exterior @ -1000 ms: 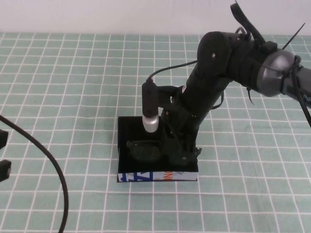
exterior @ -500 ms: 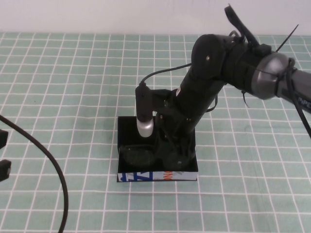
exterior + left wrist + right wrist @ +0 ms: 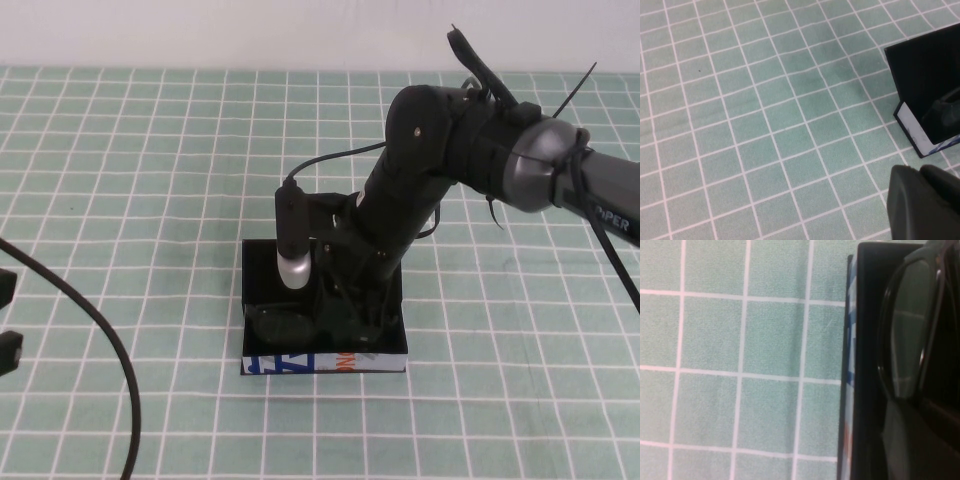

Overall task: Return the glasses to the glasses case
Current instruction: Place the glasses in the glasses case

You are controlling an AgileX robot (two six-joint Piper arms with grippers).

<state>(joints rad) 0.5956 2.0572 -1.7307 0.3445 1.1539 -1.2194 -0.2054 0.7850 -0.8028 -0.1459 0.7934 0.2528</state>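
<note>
Counted across the table: one black glasses case [image 3: 262, 268] at the lower centre of the high view, one pair of glasses [image 3: 283, 325] inside it, two grippers, the right gripper [image 3: 352, 325] and the left gripper [image 3: 5, 320], and one checked green cloth [image 3: 130, 180].

The right gripper [image 3: 350, 325] fills the glasses case [image 3: 262, 290] with the glasses [image 3: 285, 325] held in its closed jaws; surrounding tabletop [image 3: 150, 200] lies bare.
</note>
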